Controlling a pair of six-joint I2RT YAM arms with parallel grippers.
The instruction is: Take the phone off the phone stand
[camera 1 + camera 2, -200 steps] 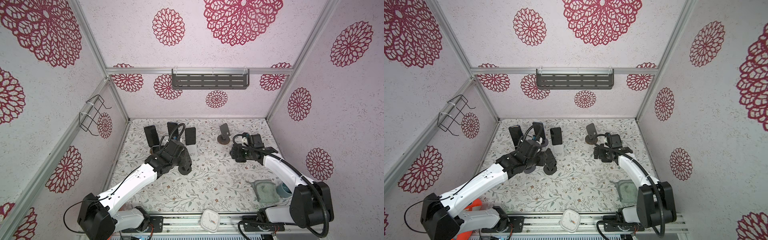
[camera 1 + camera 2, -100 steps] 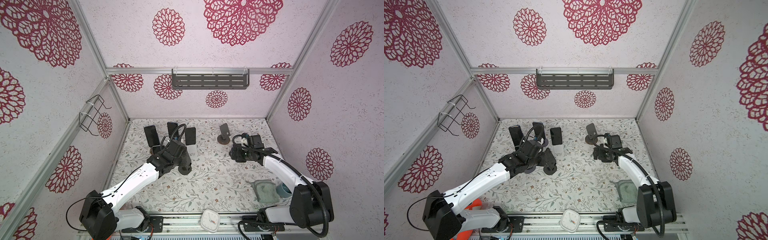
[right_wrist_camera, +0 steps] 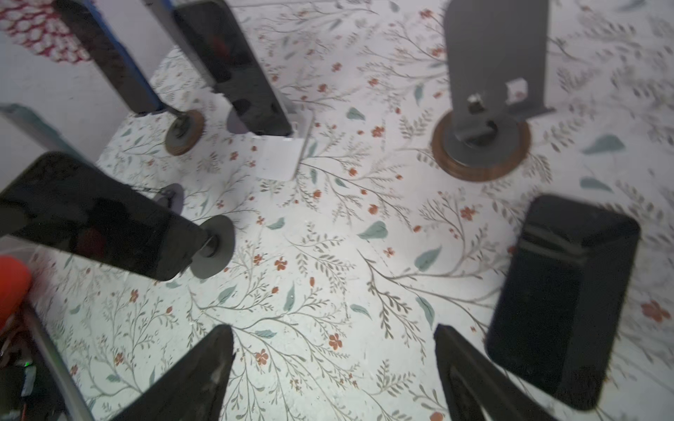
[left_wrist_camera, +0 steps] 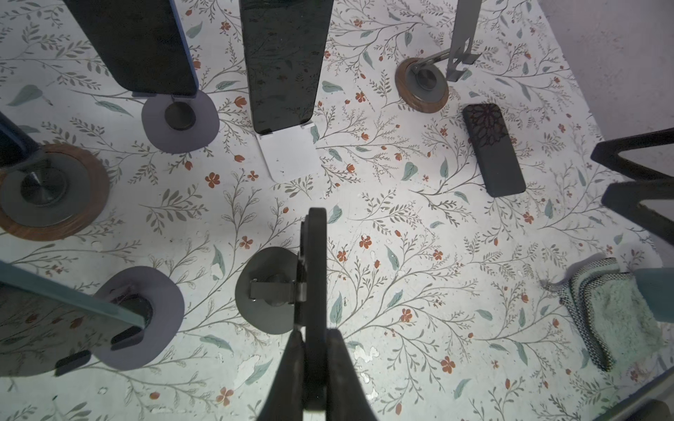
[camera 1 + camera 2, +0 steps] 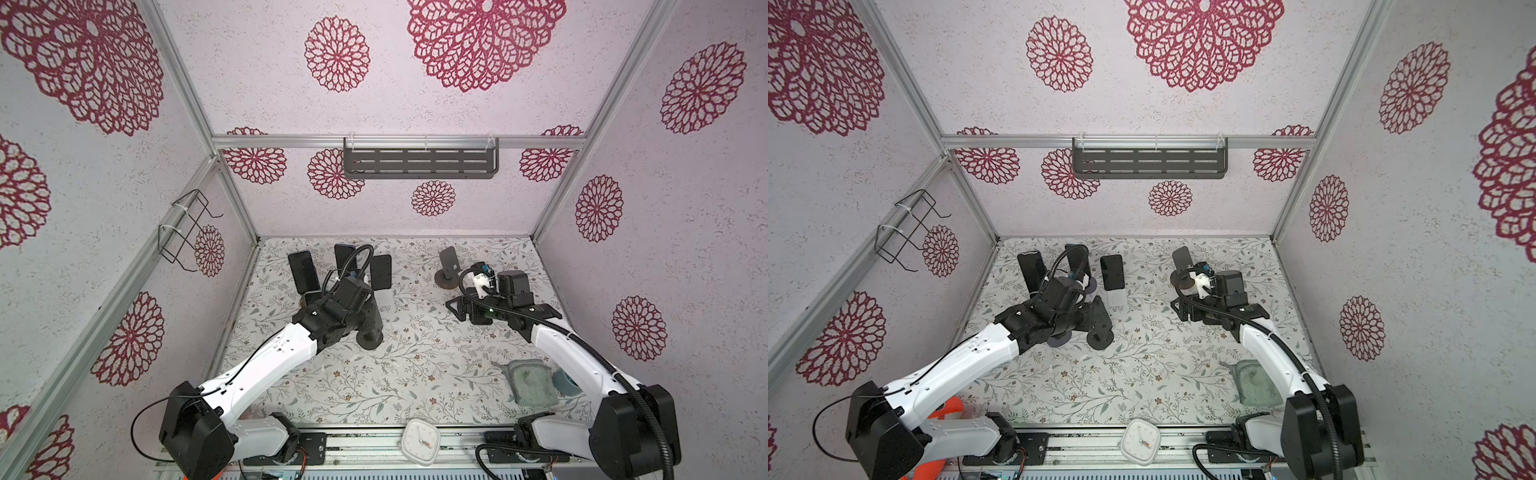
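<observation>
Phone (image 4: 316, 248), edge-on in its stand (image 4: 259, 302): my left pincer (image 4: 315, 333) has just clenched it, ready to lift; right pincer (image 3: 333, 328) gapes empty.

Three propped phones (image 5: 344, 255) lined up back left, two more, front phone (image 4: 314, 255) and its left neighbour (image 4: 54, 313), just ahead of them. Empty stand (image 5: 448, 266) back right, flat phone (image 4: 492, 149) near it. Cloth (image 5: 530, 382) front right, clock (image 5: 419, 441) front edge.

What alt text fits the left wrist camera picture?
The left end effector is shut on a slim black phone seen edge-on, over a dark round-based stand. Other black phones stand propped around it.
</observation>
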